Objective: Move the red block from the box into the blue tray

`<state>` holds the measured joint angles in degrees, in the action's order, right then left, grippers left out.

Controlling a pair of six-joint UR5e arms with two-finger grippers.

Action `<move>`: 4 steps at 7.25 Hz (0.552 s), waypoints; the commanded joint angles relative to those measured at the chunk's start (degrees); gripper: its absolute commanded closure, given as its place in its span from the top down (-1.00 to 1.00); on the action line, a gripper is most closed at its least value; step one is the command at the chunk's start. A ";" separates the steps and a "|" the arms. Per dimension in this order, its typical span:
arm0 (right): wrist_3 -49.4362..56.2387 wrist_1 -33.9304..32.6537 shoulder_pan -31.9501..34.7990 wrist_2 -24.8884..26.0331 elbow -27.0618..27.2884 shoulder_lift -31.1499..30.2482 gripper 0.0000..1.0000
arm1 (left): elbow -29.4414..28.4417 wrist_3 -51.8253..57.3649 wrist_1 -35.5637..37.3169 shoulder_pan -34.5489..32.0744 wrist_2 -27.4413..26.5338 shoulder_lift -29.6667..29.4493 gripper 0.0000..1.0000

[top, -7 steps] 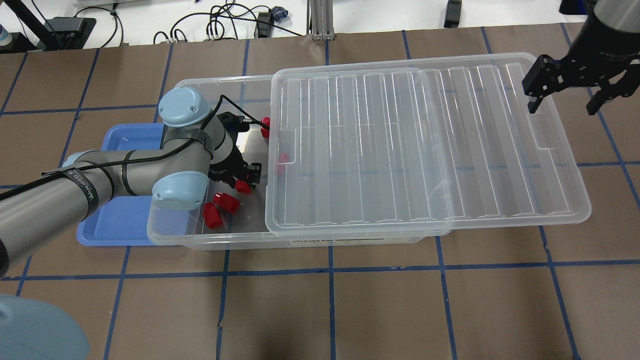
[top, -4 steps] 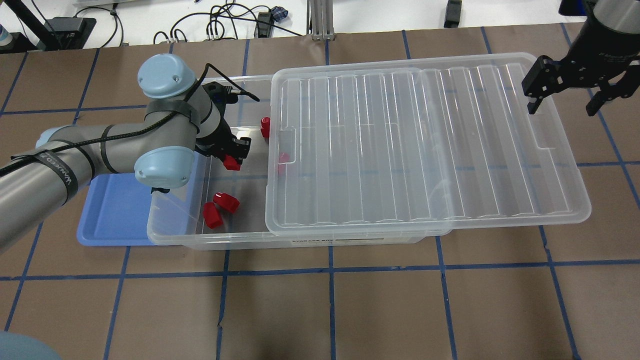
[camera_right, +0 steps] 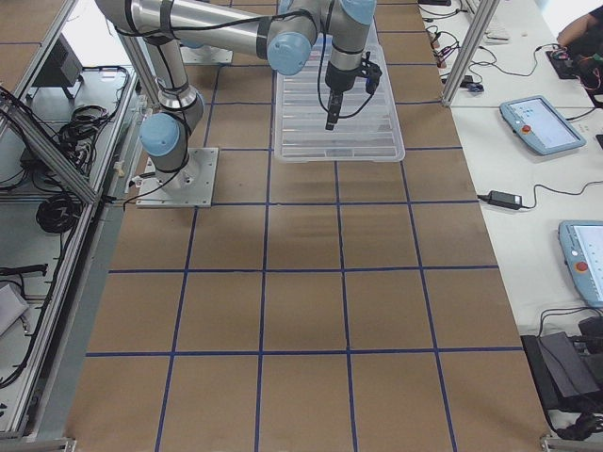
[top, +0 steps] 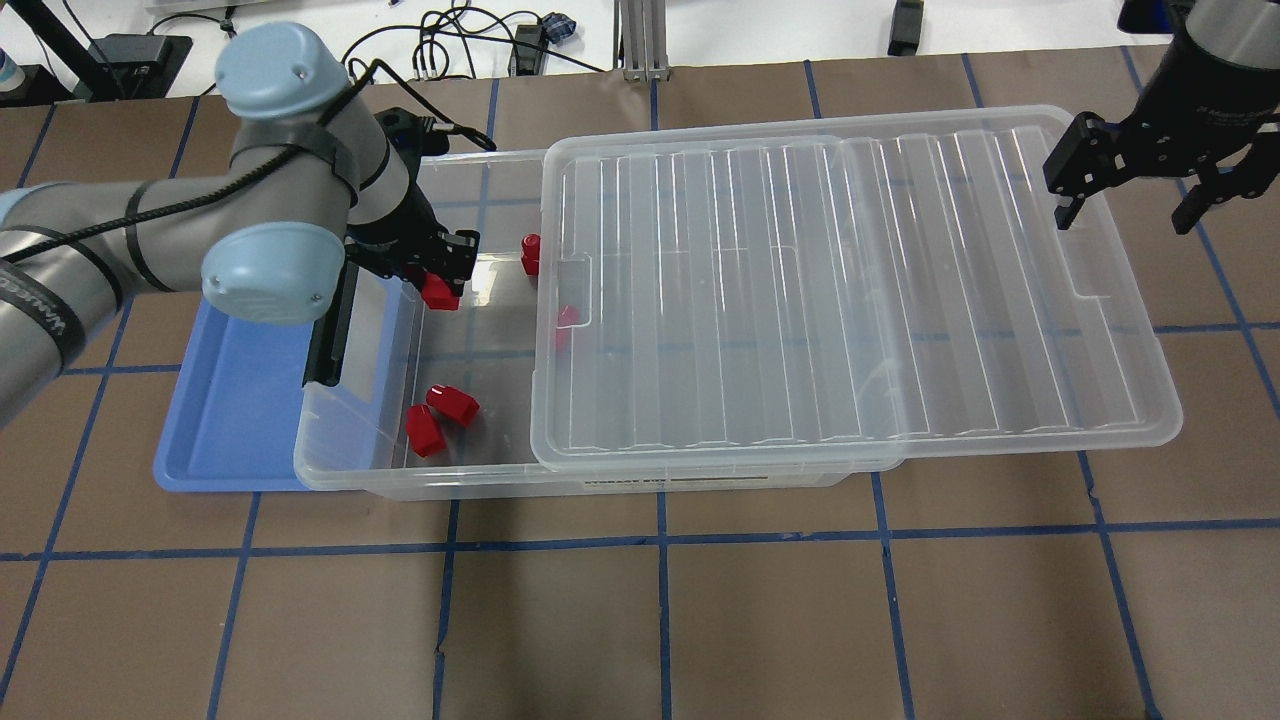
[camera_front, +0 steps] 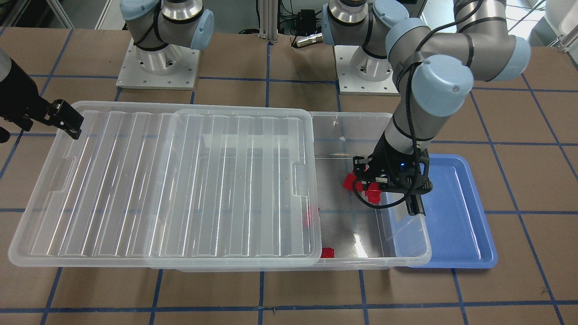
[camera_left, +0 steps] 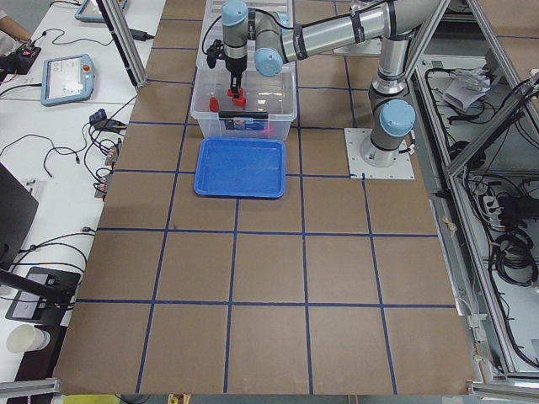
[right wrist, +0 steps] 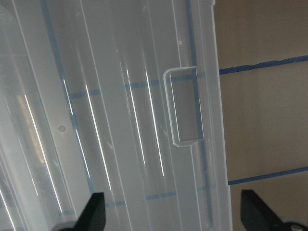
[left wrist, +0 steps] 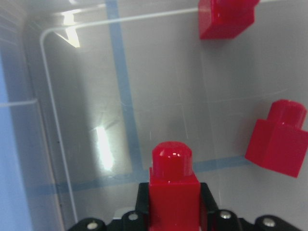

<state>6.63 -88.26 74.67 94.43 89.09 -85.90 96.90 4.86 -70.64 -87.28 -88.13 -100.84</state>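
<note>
Overhead exterior shows the left hand (top: pixel 441 272) pinching the small red plastic block (top: pixel 437 293) above the open end of the large clear plastic box (top: pixel 450 482), so carry it over the end wall before lowering into the shallow light-blue tray (top: pixel 230 420).

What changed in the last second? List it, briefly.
The left hand, shut on the red block, lifted and carried it across the box toward the end beside the blue tray. The block is not yet over the tray. Nothing was let go. Unchanged: the right hand open at the lid corner, the lid itself, and the loose blocks.
</note>
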 commanded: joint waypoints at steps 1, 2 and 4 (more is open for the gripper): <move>0.92 -0.51 -1.53 0.06 0.03 0.30 1.00 | -2.51 8.08 -5.12 10.76 0.84 0.90 -0.84; 1.10 -0.51 -2.94 0.06 0.03 0.38 1.00 | -1.55 11.27 -5.65 15.43 1.81 0.64 -0.84; 3.45 -0.69 -4.52 -0.12 0.03 0.82 1.00 | 2.30 24.96 -3.21 25.19 2.16 -2.33 -0.84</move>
<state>8.22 -88.83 71.19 94.37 89.12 -85.32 96.83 22.21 -75.42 -68.04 -86.38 -101.52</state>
